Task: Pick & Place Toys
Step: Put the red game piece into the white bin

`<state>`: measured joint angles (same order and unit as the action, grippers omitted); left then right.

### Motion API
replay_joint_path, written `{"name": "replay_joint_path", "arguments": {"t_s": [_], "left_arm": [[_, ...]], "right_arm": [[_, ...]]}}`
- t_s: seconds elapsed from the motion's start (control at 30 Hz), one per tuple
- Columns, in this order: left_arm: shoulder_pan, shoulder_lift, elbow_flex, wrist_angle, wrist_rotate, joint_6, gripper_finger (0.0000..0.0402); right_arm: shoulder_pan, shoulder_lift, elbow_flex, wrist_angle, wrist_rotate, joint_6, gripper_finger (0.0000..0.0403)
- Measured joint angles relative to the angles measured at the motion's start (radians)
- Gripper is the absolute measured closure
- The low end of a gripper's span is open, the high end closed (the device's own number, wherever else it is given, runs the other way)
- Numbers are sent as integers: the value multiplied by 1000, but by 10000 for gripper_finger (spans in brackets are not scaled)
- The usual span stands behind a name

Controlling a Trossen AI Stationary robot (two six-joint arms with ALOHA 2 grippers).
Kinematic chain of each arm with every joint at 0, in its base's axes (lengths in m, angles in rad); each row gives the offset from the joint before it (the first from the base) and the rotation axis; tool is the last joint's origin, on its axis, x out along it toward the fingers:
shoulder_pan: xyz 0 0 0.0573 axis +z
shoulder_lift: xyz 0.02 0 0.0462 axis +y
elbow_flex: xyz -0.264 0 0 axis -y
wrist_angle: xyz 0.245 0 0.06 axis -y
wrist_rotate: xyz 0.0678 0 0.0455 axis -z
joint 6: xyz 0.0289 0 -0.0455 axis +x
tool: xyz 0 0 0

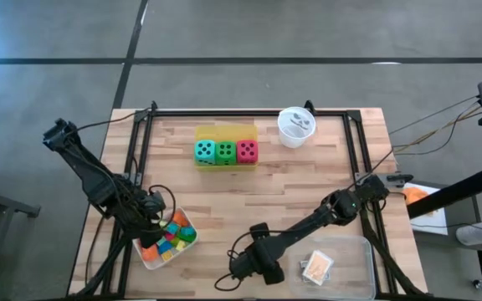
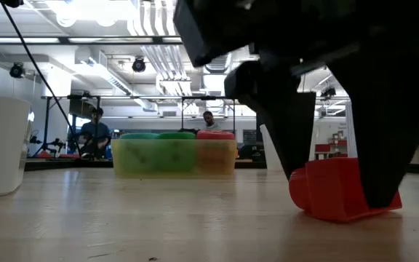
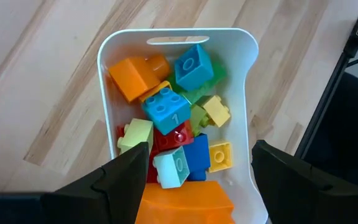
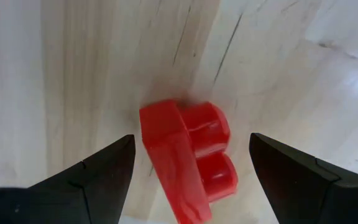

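A red block (image 4: 188,158) lies on the pale wooden tabletop (image 1: 249,201). Teal, green and red dice (image 1: 225,151) carry black dots

This is a robotics lab or open-plan workshop. The low view looks across a pale wooden surface (image 2: 158,218) into a large hall with exposed ceiling ducts (image 2: 158,62), strip lights (image 2: 108,9) and cameras on stands (image 2: 17,70). Two seated people (image 2: 93,135) work at benches beyond the surface, toward 12 o'clock. From above, the surface sits inside a black metal frame (image 1: 249,111) on a grey concrete floor (image 1: 308,33), with loose cables (image 1: 425,125) toward 3 o'clock.
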<state>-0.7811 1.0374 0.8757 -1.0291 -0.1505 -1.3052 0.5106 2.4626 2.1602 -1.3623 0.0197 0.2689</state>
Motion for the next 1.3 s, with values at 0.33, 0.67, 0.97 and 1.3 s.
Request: {"name": "replay_joint_path", "arguments": {"t_s": [0.33,0.67,0.97,1.3], "left_arm": [[0,0,0,1,-12,0,128],[0,0,0,44,-295,-5,128],[1,0,0,79,-381,-31,128],[4,15,0,128,-403,-78,128]], "right_arm": [[1,-7,-77,50,-39,3,145],[3,-6,-66,53,-35,-37,249],[3,-2,-54,53,-15,-28,249],[20,-71,-34,63,125,24,249]]}}
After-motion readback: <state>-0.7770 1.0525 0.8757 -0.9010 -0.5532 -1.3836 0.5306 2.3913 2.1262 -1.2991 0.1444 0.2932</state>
